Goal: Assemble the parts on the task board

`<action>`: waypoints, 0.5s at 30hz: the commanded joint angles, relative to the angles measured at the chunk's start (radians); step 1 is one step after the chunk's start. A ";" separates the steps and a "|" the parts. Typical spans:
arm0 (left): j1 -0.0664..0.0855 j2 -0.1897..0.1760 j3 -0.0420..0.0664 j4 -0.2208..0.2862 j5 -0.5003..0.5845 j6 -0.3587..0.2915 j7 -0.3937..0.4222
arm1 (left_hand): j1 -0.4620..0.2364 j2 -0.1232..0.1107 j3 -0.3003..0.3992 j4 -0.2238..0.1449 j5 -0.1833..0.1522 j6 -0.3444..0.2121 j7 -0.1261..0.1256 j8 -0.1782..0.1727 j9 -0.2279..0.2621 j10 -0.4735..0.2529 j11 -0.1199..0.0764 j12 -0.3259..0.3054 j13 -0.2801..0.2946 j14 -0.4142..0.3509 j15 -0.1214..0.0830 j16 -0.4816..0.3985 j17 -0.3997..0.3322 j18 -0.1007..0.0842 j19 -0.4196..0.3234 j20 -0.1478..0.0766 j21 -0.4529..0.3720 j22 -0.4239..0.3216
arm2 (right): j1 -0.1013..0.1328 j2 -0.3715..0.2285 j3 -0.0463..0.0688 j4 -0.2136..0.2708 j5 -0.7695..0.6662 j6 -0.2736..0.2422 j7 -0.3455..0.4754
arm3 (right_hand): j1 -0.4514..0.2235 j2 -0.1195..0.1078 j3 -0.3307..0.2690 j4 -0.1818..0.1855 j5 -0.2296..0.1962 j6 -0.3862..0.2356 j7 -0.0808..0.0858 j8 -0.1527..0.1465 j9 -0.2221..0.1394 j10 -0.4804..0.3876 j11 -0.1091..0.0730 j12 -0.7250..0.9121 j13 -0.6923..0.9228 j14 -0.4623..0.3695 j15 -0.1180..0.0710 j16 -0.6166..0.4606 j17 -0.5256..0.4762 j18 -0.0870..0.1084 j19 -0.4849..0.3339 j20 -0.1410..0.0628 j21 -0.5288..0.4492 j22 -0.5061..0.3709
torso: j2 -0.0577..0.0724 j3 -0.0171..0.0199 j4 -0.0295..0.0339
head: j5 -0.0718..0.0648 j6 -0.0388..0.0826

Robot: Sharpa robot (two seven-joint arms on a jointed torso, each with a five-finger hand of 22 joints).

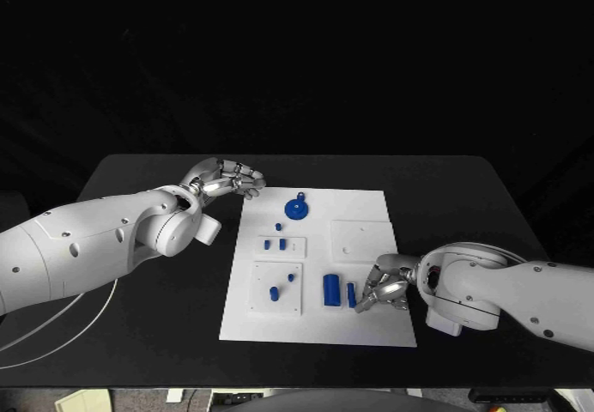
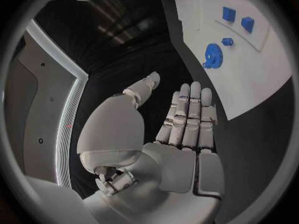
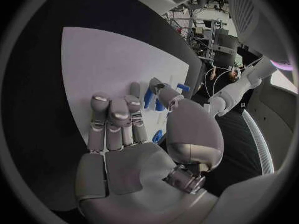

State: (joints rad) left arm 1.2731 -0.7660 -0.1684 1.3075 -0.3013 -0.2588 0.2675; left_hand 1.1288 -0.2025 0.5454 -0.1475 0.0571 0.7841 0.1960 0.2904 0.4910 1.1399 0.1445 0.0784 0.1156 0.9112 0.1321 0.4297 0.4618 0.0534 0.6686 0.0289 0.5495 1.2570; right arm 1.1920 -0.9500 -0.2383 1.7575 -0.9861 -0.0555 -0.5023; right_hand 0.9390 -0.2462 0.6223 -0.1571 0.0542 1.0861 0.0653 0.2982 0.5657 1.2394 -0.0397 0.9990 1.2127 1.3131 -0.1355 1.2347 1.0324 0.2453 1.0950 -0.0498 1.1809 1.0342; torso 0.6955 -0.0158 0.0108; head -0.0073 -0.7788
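Resting over the board's (image 1: pixel 372 326) near right part, the right hand (image 1: pixel 386 287) hung with fingers apart, holding nothing, just beside two blue blocks (image 1: pixel 332 289). The left hand (image 1: pixel 227 180) hovered over the bare counter (image 1: pixel 148 172) off the board's far left corner, fingers straight and side by side, nothing held. A blue gear (image 1: pixel 296 207) lay at the board's far edge, small blue pieces (image 1: pixel 275 245) along its left side.
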 commanded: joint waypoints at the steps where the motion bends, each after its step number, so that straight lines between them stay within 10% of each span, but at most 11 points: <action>1: 0.000 0.001 0.001 0.003 -0.005 0.011 0.005 | 0.003 0.004 -0.002 0.004 -0.004 -0.007 -0.001 0.004 -0.001 -0.001 0.000 0.001 0.001 0.003 0.001 -0.007 0.002 0.018 0.001 0.004 -0.004 0.001 | -0.002 0.002 0.000 0.000 -0.006 0.020 0.010 | -0.014 0.002 -0.004 0.006 -0.005 -0.008 0.005 -0.002 0.000 0.003 -0.001 0.002 0.000 0.001 -0.008 0.003 -0.001 0.016 0.003 0.002 -0.005 0.001 | 0.000 -0.0001 0.0004 | 0.001 0.000; 15: 0.000 0.000 0.001 0.004 -0.007 0.012 0.002 | 0.004 0.004 -0.002 0.004 -0.004 -0.007 -0.001 0.004 -0.001 -0.001 0.000 0.000 0.001 0.003 0.001 -0.008 0.002 0.018 0.001 0.004 -0.004 0.002 | -0.002 0.006 0.000 -0.002 -0.001 0.024 0.006 | -0.050 0.025 0.000 0.051 -0.004 -0.006 0.004 -0.002 0.001 0.005 -0.002 0.002 -0.001 0.002 -0.009 0.003 -0.001 0.016 0.006 0.003 -0.007 0.000 | 0.000 -0.0001 0.0001 | 0.001 -0.002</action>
State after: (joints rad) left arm 1.2731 -0.7668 -0.1685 1.3080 -0.3020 -0.2587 0.2660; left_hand 1.1288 -0.2025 0.5454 -0.1476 0.0571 0.7841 0.1960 0.2903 0.4910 1.1399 0.1445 0.0784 0.1155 0.9112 0.1321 0.4258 0.4627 0.0519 0.6685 0.0289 0.5496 1.2578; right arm 1.1912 -0.9459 -0.2383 1.7558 -0.9848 -0.0532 -0.5008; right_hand 0.8961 -0.2222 0.6224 -0.1101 0.0542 1.0860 0.0653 0.2983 0.5657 1.2364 -0.0395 0.9990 1.2127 1.3165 -0.1378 1.2347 1.0325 0.2454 1.0948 -0.0495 1.1769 1.0340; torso 0.6955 -0.0158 0.0109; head -0.0062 -0.7795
